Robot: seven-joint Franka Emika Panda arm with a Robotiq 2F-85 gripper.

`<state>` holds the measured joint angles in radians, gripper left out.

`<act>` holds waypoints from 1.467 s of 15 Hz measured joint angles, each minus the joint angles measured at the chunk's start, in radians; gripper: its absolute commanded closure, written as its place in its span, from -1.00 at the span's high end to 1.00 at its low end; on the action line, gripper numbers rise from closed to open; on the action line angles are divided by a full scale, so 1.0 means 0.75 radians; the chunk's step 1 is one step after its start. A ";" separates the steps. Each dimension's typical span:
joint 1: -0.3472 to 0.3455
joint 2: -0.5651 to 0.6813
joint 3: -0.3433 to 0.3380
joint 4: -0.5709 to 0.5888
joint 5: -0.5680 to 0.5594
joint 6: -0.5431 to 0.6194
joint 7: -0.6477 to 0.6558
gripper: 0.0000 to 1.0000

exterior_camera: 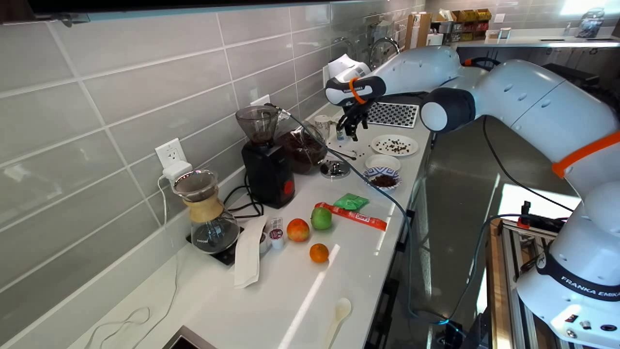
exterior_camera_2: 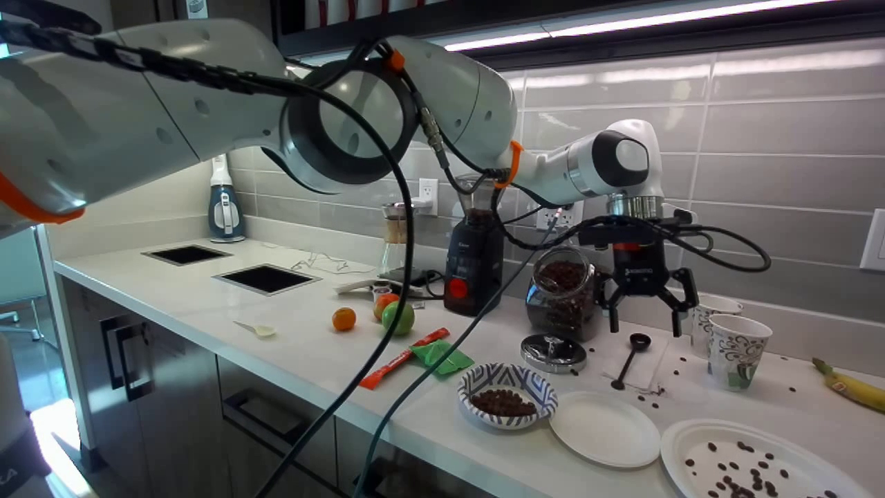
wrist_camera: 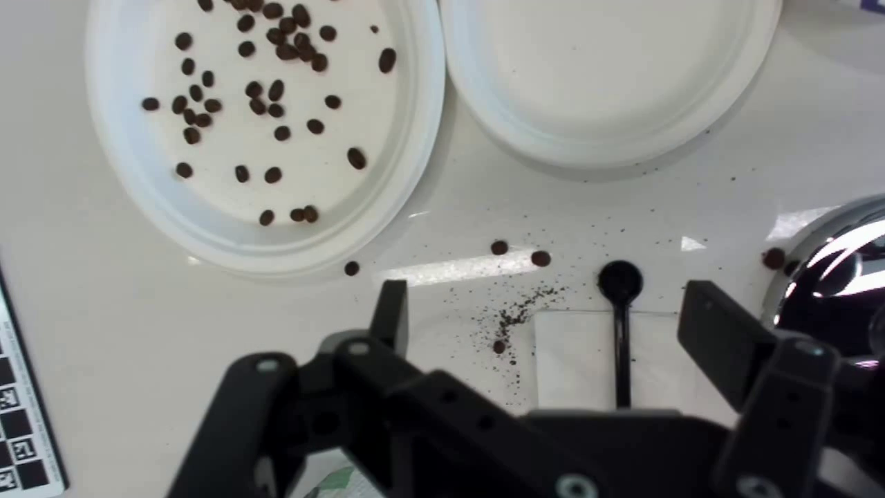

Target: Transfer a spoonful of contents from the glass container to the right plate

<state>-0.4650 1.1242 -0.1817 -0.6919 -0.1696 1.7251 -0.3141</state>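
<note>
Our gripper [wrist_camera: 548, 311] hangs spread wide; below, we see the black spoon [wrist_camera: 621, 325], and brown beans [wrist_camera: 276, 90] on a white plate [wrist_camera: 422, 97].

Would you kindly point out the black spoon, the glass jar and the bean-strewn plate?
Black spoon [wrist_camera: 621, 339]: in the wrist view, on its handle.
Glass jar [exterior_camera_2: 561, 309]: in an exterior view, on its body.
Bean-strewn plate [wrist_camera: 420, 114]: in the wrist view, on its rim.

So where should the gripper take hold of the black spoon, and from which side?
Likely the middle of the handle, from above: the black spoon lies flat, and in the wrist view its slim handle shows between the jaws of the open gripper, which could close across it.
</note>
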 measured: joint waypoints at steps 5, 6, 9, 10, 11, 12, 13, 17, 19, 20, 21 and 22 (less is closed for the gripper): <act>0.010 -0.077 -0.030 -0.076 -0.017 -0.014 0.004 1.00; 0.006 -0.095 -0.025 -0.097 -0.012 -0.022 -0.027 1.00; -0.018 -0.144 0.007 -0.174 0.001 0.004 -0.142 1.00; -0.024 -0.159 0.012 -0.208 0.001 0.041 -0.174 1.00; -0.030 -0.177 0.014 -0.251 0.000 0.085 -0.201 1.00; -0.034 -0.196 0.016 -0.301 0.000 0.135 -0.232 1.00; -0.038 -0.218 0.018 -0.361 0.000 0.193 -0.265 1.00; -0.038 -0.305 0.030 -0.610 -0.008 0.434 -0.389 1.00; -0.036 -0.354 0.039 -0.731 -0.008 0.531 -0.443 1.00; -0.036 -0.384 0.043 -0.792 -0.008 0.575 -0.466 1.00; -0.036 -0.416 0.044 -0.852 -0.008 0.613 -0.480 1.00; -0.036 -0.452 0.044 -0.914 -0.008 0.647 -0.487 1.00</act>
<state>-0.4918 0.7853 -0.1487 -1.3777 -0.1757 2.2104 -0.6792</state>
